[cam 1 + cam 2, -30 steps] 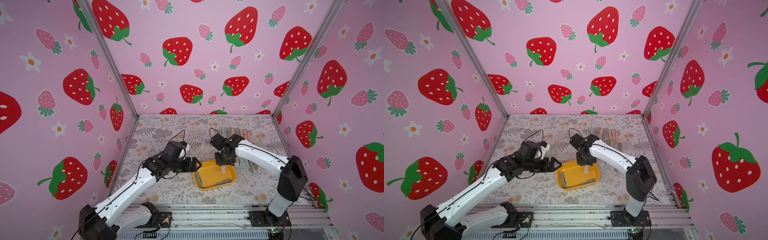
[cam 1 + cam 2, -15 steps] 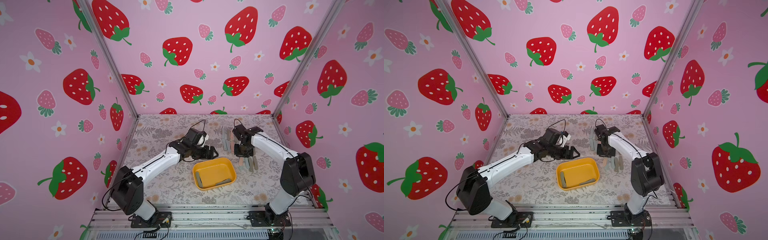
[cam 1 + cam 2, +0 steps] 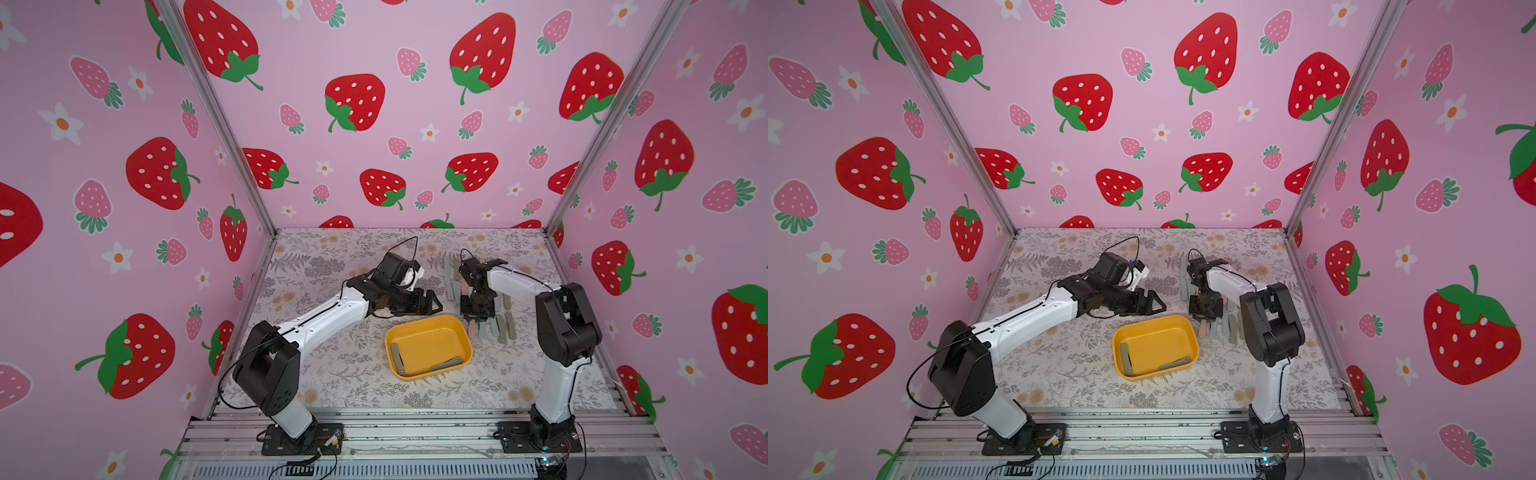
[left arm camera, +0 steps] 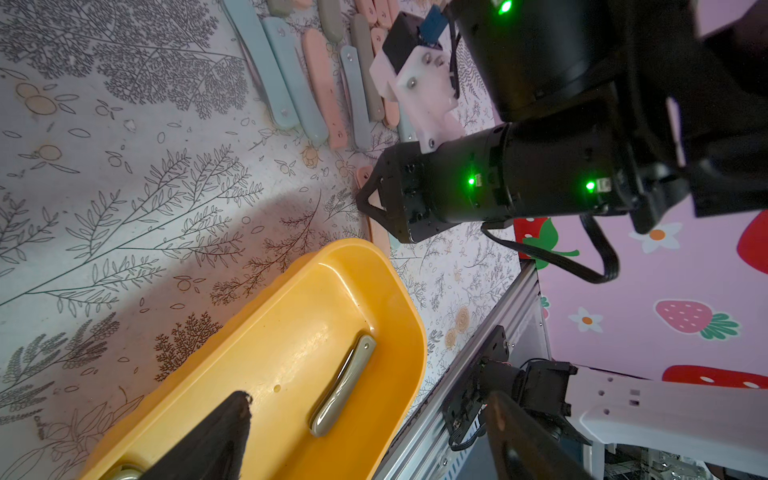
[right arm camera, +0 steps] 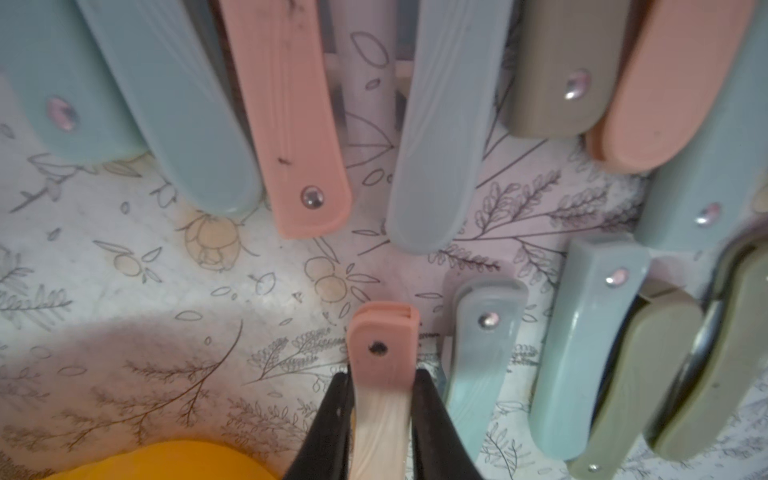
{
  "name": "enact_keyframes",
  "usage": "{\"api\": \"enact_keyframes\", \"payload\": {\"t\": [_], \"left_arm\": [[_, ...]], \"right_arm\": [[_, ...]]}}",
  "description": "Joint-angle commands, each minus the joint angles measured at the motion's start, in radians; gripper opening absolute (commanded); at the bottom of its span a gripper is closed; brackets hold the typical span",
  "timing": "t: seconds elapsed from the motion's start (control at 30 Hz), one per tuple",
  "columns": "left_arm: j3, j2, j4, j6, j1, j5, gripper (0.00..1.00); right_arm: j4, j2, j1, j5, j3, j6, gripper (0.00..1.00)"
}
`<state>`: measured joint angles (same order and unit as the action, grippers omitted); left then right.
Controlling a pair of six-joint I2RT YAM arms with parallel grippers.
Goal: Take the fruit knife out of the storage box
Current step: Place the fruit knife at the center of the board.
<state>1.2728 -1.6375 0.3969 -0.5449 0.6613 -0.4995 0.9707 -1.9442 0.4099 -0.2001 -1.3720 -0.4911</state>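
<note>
A shallow yellow-orange storage box (image 3: 424,322), rectangular with rounded corners and low walls, sits flat and slightly turned. One grey-olive fruit knife (image 3: 397,358), folded shut, lies flat along the box's left wall. A second grey-olive fruit knife (image 3: 446,364), also folded, lies along its near wall. A folded pink fruit knife (image 5: 382,349) is just outside the box's far right corner.

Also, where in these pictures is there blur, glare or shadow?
Right wrist view: the pink knife is sharp at its end but washed out nearer the camera; an olive knife is blurred. Left wrist view: pale glare on the storage box floor, soft shadow on the tablecloth.
</note>
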Motion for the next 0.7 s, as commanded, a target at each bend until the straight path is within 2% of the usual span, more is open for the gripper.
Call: {"api": "enact_keyframes", "payload": {"t": [0.0, 0.1, 0.33, 0.47, 0.67], "left_arm": [[0.052, -0.014, 0.025, 0.029, 0.003, -0.02, 0.89], [0.065, -0.008, 0.048, 0.04, -0.001, -0.021, 0.89], [0.025, 0.104, 0.083, 0.052, -0.051, -0.001, 0.89], [-0.034, 0.213, 0.125, 0.067, -0.089, 0.023, 0.89], [-0.171, 0.43, 0.191, 0.061, -0.137, 0.066, 0.89]], "right_arm": [[0.004, 0.024, -0.006, 0.009, -0.018, 0.013, 0.44], [0.018, 0.089, -0.006, -0.001, -0.026, 0.008, 0.49], [0.06, 0.221, 0.034, 0.034, -0.069, -0.009, 0.46], [0.062, 0.232, 0.121, 0.056, -0.088, -0.036, 0.45], [0.049, 0.164, 0.322, 0.046, -0.121, -0.106, 0.43]]}}
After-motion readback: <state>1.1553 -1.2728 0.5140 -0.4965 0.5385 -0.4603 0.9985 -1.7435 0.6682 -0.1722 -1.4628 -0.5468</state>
